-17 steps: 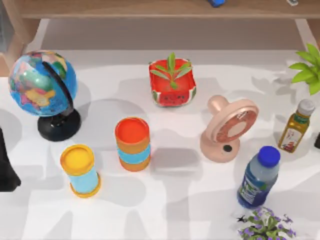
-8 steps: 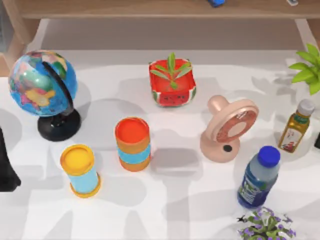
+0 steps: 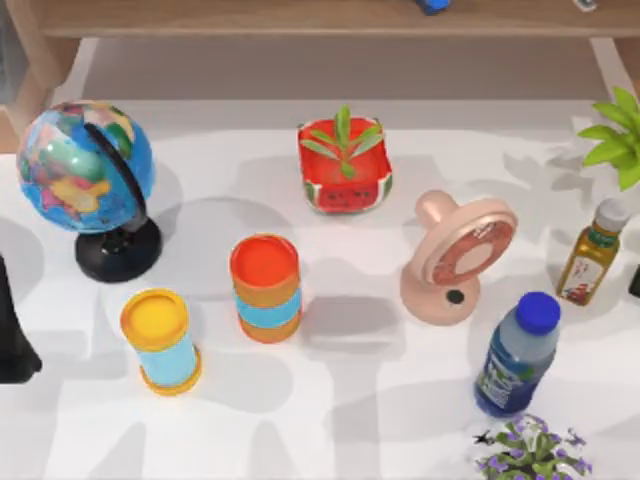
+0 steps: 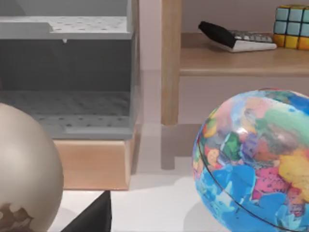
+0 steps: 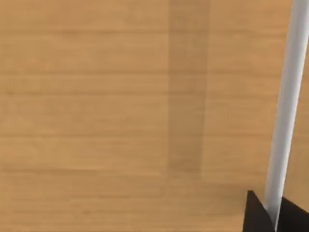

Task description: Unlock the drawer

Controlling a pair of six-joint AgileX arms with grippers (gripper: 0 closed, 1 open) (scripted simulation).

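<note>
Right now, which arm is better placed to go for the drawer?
Probably the left. Its wrist view faces the grey drawer unit beside the globe, which stands at the table's left. The right wrist view faces plain wood panelling, with no drawer in sight.

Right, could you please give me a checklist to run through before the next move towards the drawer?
1. Target located: grey cabinet past the table's far left corner, seen from the left wrist: ok.
2. Lock or handle found: cannot tell.
3. Left arm at the table's left edge, on the cabinet's side: ok.
4. Path clear: globe stands close by, probably in the way: not ok.
5. Right arm at the right edge, out of the way: ok.
</note>
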